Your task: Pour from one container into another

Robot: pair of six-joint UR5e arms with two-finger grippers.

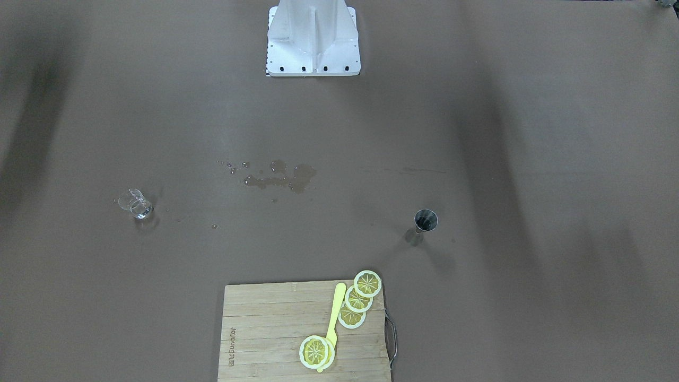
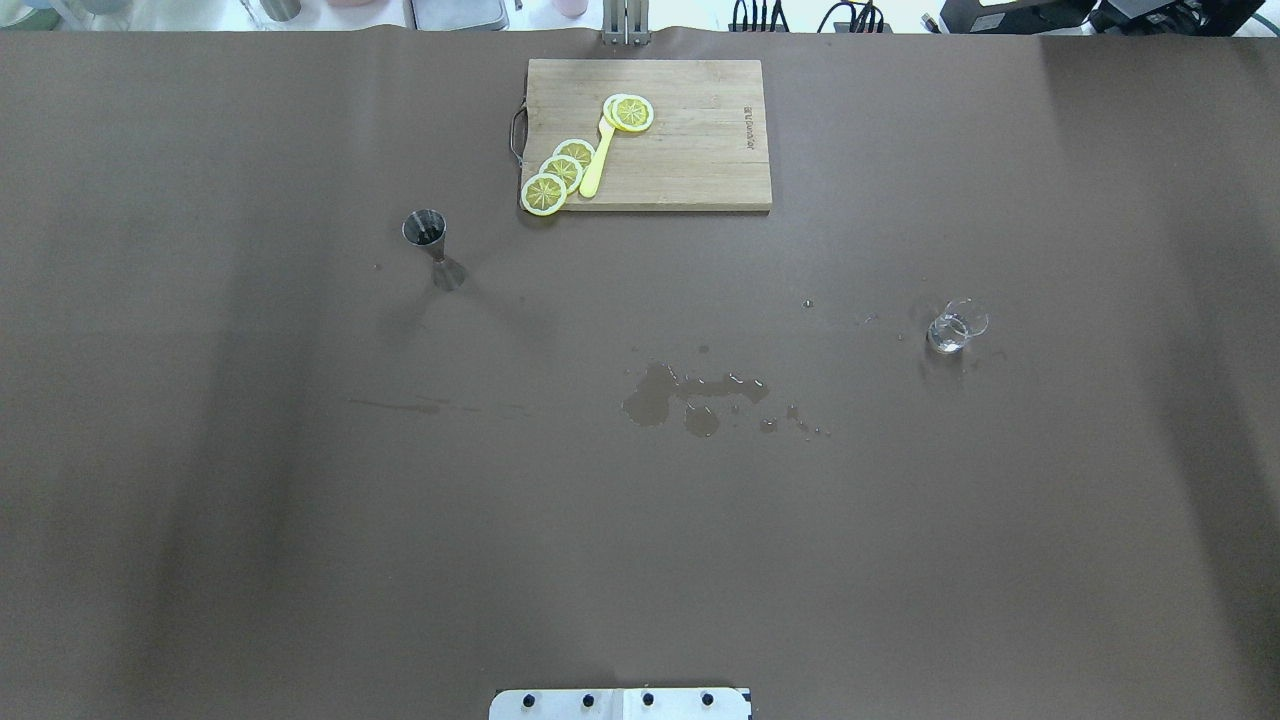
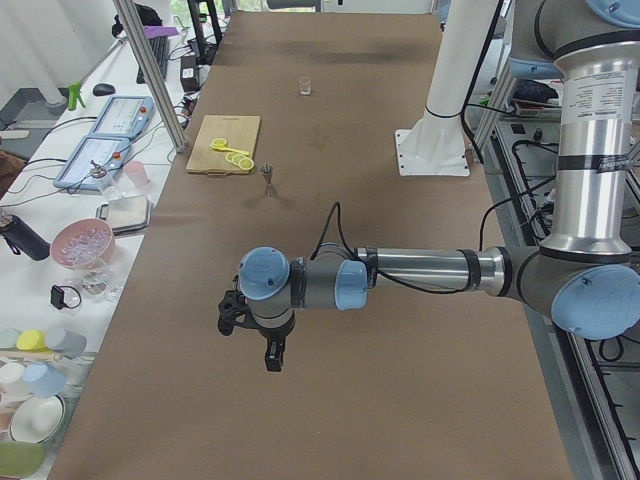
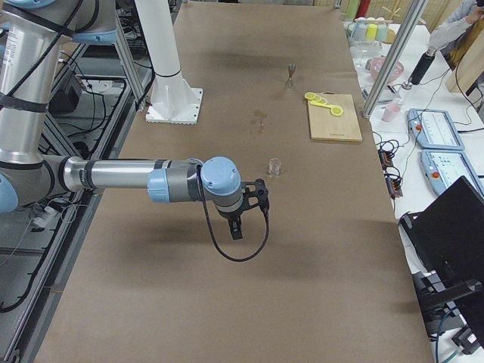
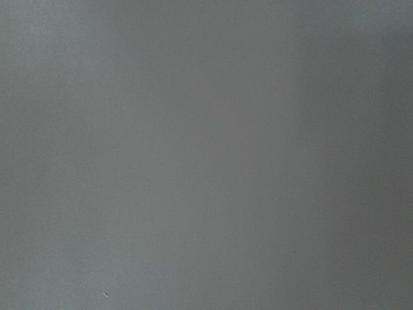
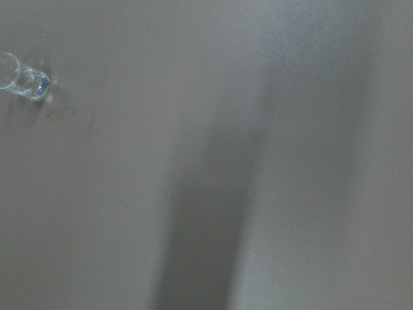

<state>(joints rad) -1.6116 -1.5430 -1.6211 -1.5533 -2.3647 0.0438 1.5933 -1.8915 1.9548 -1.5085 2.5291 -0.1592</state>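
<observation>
The small clear glass beaker [image 1: 137,204] [image 2: 955,327] stands upright on the brown table, on the robot's right side, and shows at the top left of the right wrist view [image 6: 22,77]. The steel hourglass jigger [image 1: 423,225] [image 2: 432,245] stands upright on the robot's left side. Both grippers show only in the side views. My left gripper [image 3: 262,345] hangs over bare table, far from the jigger [image 3: 267,175]. My right gripper [image 4: 236,225] hovers short of the beaker [image 4: 275,166]. I cannot tell whether either is open or shut. The left wrist view shows only bare table.
A wet spill [image 2: 690,395] lies mid-table between the two vessels. A wooden cutting board [image 2: 700,170] with lemon slices [image 2: 560,170] and a yellow knife [image 2: 595,165] sits at the far edge. The robot's white base [image 1: 313,40] stands at the near edge.
</observation>
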